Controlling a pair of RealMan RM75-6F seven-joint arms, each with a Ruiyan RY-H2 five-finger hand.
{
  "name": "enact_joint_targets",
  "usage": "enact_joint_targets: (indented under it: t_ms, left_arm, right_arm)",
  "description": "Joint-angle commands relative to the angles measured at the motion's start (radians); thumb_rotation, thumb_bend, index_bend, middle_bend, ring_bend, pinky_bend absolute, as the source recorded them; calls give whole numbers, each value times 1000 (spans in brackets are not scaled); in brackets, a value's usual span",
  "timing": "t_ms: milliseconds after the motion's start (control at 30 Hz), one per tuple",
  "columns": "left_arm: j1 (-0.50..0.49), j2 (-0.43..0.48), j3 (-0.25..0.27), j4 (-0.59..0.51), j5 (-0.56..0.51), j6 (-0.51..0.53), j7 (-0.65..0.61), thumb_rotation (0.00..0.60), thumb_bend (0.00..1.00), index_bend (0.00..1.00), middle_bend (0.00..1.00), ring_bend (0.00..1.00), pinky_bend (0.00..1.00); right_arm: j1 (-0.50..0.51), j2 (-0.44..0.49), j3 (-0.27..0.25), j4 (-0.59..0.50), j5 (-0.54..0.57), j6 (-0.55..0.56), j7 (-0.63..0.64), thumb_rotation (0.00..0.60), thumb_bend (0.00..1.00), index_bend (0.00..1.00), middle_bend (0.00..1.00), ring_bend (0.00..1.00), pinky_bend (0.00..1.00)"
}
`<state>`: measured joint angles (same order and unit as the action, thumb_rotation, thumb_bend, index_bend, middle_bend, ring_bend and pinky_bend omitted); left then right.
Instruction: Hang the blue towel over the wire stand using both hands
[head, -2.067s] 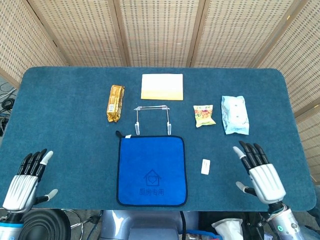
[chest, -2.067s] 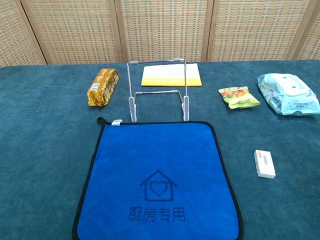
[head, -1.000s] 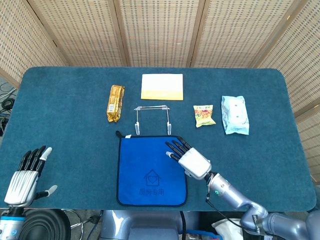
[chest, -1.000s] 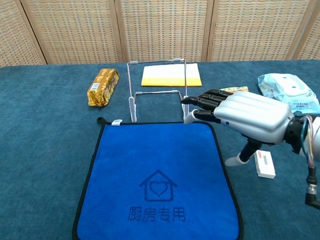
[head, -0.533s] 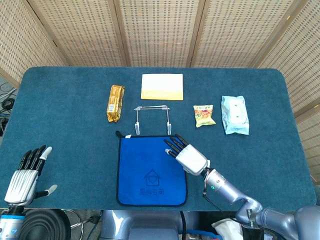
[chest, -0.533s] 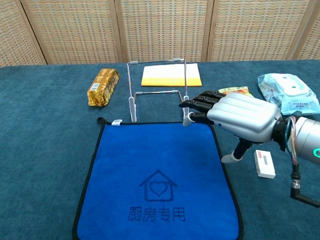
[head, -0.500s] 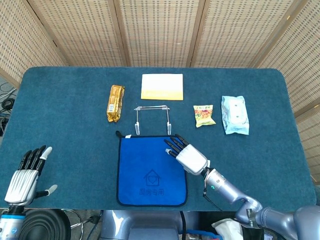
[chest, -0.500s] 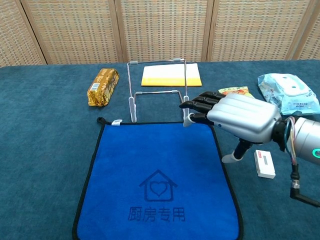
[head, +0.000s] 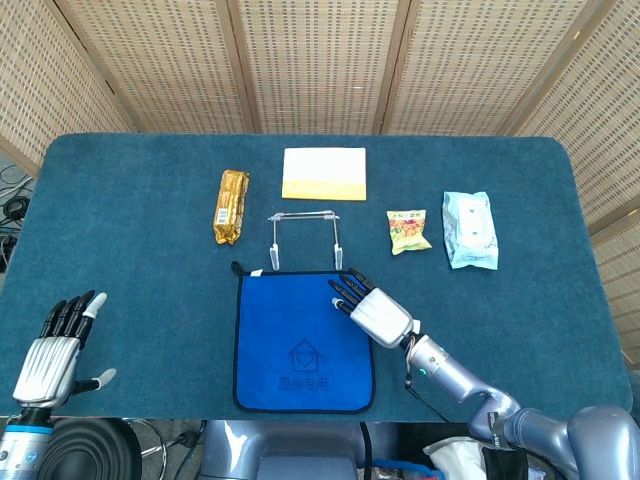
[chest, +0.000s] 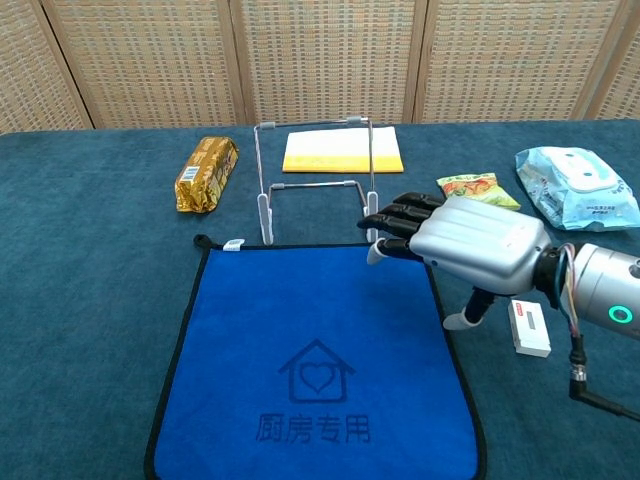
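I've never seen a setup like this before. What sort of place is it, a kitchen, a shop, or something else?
Most likely a robot test room, not a kitchen or shop. A table covered in teal felt stands before woven folding screens, and assorted items are spaced apart: a blue towel, a wire stand and snack packets.

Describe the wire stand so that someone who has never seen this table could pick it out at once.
On the table, find the blue towel lying flat at the near middle. The stand sits just beyond its far edge, in front of the yellow pad. It is the only bare metal frame there: thin wire with white feet, while its neighbours are packets.
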<state>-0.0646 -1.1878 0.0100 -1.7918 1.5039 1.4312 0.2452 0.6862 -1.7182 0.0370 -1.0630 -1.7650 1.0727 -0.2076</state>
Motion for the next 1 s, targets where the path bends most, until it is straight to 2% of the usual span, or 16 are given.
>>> enact_joint_targets:
  t_ms: [33, 400, 667, 833, 900, 1000]
  left_arm:
    - [0, 0, 0, 0, 1, 1, 1, 600, 27, 0, 0, 0, 0]
    - [-1, 4, 3, 0, -4, 2, -7, 600, 27, 0, 0, 0, 0]
    - [-3, 4, 4, 0, -6, 1, -10, 600, 27, 0, 0, 0, 0]
    - [-4, 5, 4, -1, -8, 0, -12, 600, 28, 0, 0, 0, 0]
    - [-5, 5, 4, 0, -9, 0, -12, 600, 28, 0, 0, 0, 0]
    - [-5, 5, 4, 0, -10, 0, -14, 600, 27, 0, 0, 0, 0]
  right_arm:
    - [3, -3, -3, 3, 4, -1, -3, 600, 0, 216, 51, 0, 42]
    - [22, -39, -20, 13, 22, -11, -21, 600, 0, 216, 51, 0, 42]
    - [30, -64, -3, 8, 55, -9, -19, 600, 0, 222, 51, 0, 47]
    - [33, -77, 7, 7, 79, -9, -8, 600, 1, 259, 56, 0, 49]
    - [35, -80, 10, 7, 86, -12, -7, 600, 33, 267, 57, 0, 49]
    - [37, -82, 14, 3, 93, -10, -3, 600, 162, 294, 60, 0, 48]
